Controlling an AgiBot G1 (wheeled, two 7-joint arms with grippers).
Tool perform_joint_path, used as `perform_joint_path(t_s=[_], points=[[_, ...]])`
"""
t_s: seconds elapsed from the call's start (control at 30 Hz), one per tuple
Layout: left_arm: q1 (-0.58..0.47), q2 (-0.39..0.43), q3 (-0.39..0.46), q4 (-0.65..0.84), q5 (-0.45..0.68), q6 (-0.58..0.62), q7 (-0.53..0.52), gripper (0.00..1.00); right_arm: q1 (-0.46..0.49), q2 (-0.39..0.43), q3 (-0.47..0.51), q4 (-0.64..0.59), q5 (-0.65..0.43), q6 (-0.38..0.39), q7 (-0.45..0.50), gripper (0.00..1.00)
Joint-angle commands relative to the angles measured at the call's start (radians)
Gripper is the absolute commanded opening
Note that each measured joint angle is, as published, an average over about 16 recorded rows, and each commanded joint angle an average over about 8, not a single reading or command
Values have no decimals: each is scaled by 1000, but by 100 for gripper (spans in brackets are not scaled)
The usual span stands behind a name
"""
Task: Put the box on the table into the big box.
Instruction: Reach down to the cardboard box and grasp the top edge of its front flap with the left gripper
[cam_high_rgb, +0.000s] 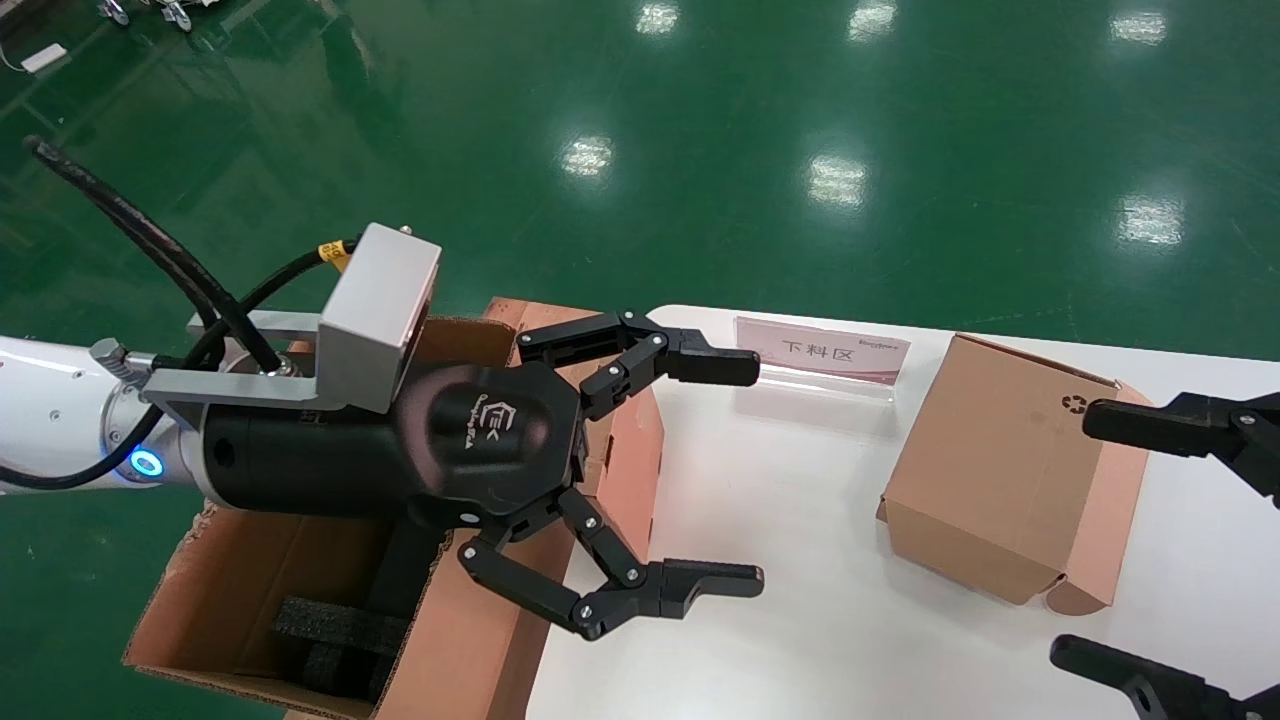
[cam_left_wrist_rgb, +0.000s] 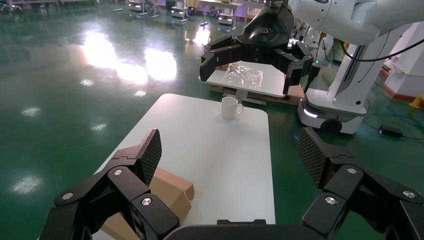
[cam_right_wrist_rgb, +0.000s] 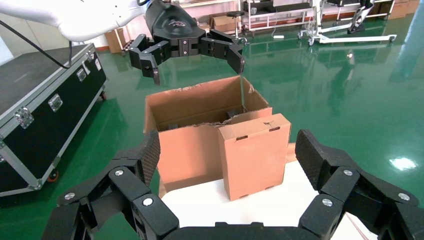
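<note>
Bare table (cam_high_rgb: 800, 560) separates the open left hand (cam_high_rgb: 735, 470) from the box (cam_high_rgb: 1000, 470).

We read "下料区" on the pink sign card (cam_high_rgb: 822, 350) standing at the far edge of the counter (cam_high_rgb: 800, 560); smaller print at its right end is too fine to read. A black recycling symbol marks the cardboard box (cam_high_rgb: 1000, 470). The left gripper (cam_high_rgb: 735, 475) housing carries a white logo whose letters we cannot make out.
</note>
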Motion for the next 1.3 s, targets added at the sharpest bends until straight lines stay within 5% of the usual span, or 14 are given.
perform_joint_path(t_s=[0.03,1.3], points=[[0,0,0,0,-2,1,0,100,0,0,0,0,0,0,0,100],[-35,-57,34,33,270,-266,-83,100,0,0,0,0,0,0,0,100]])
